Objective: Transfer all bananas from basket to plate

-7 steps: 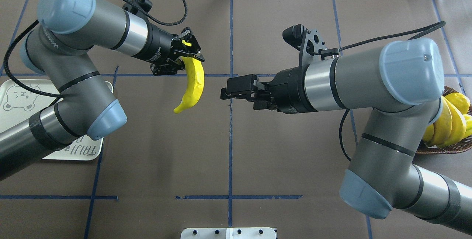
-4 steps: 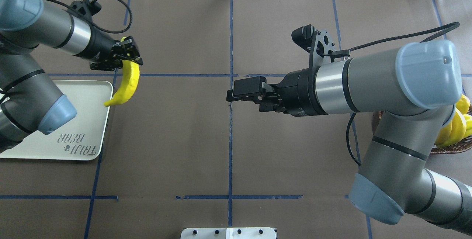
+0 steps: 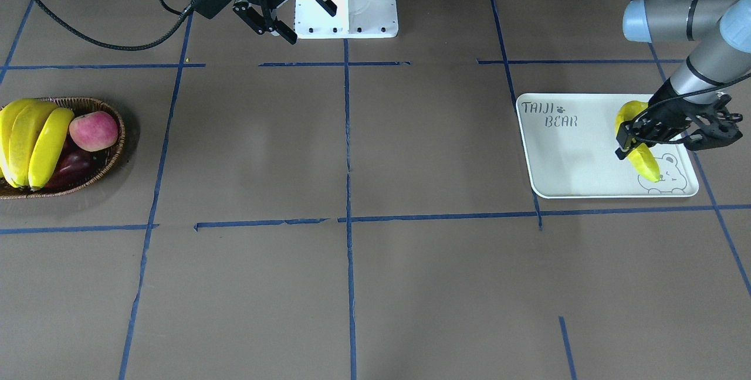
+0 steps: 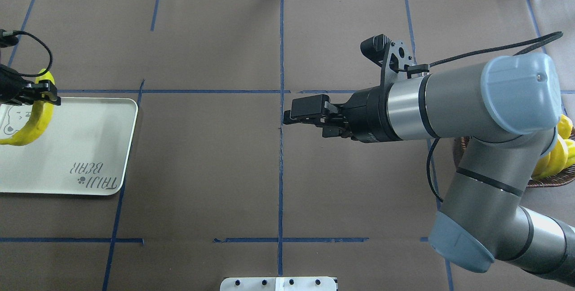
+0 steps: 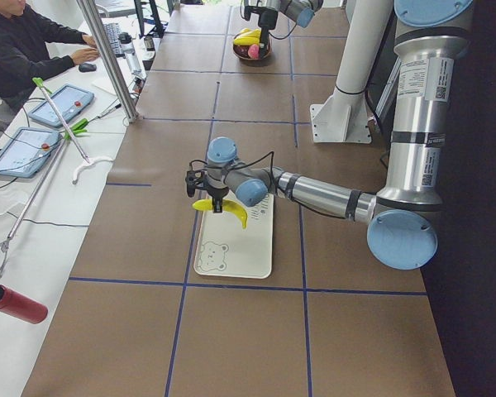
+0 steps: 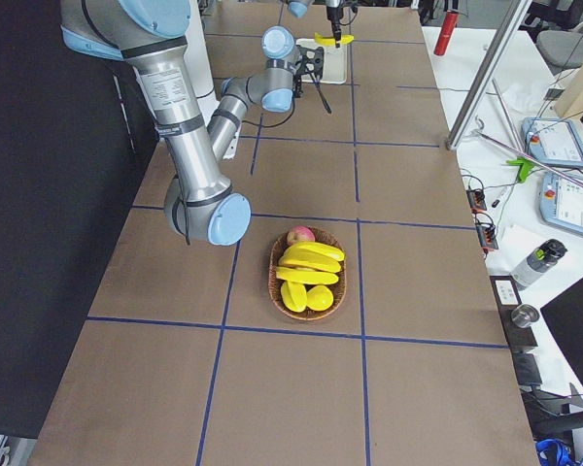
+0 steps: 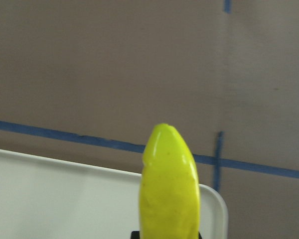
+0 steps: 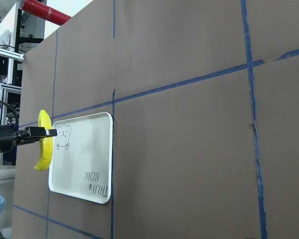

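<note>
Currently clamps banana (image 3: 645, 164) near its middle in left gripper (image 3: 629, 136), over bear drawing (image 3: 670, 173) on plate (image 3: 563, 157); holds right gripper (image 3: 308, 19) spread wide, empty, above bench (image 3: 410, 280).

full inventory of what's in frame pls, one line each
basket bananas: 3, yellow, in basket
held banana: 1, yellow, over plate's bear end
apple: 1, pink-red, in basket
dark fruit: 1, dark red, in basket beside apple
basket: 1, brown wicker, right-arm end of table
plate: 1, white, left-arm end
table: 1, brown, blue tape grid
red cylinder: 1, red, side bench
person: 1, dark top, at side bench
left hand: 1, black, shut on held banana
right hand: 1, black, open, empty, mid-table
</note>
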Motion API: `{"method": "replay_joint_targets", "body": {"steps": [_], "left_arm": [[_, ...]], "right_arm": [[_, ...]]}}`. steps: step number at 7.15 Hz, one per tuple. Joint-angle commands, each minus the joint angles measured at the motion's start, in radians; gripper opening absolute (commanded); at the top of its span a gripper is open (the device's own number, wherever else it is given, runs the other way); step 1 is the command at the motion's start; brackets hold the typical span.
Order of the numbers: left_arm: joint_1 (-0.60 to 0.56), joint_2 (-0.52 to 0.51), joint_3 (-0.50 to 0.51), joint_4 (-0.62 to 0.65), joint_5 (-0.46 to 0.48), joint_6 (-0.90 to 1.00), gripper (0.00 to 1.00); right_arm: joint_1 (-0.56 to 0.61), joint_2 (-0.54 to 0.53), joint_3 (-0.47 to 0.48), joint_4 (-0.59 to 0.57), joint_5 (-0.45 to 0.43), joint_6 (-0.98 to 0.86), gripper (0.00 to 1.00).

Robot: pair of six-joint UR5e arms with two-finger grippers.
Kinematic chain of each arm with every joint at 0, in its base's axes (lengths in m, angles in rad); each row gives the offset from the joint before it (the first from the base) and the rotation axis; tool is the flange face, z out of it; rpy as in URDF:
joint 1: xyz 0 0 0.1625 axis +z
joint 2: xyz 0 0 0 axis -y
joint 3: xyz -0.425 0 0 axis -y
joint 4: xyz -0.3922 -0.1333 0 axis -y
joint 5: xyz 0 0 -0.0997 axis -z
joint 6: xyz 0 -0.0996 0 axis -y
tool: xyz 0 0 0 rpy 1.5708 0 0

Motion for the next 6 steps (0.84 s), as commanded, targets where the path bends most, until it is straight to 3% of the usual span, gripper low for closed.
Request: {"method": "replay_joint_targets", "body": {"steps": [1, 4, 6], "left_arm": [[-0.004, 0.017, 0.091, -0.002, 0.002, 0.02, 0.0], [-0.004, -0.002, 0.173, -0.009, 0.059, 0.023, 0.0], [-0.004, -0.008, 0.251, -0.109, 0.059, 0.024, 0.0]], "right_arm": [[0.0, -0.006, -0.001, 0.0, -0.002, 0.001, 1.0], [0.002, -0.007, -0.001, 0.0, -0.006, 0.001, 1.0], [0.003, -0.012, 0.004, 0.001, -0.006, 0.001, 1.0]]}}
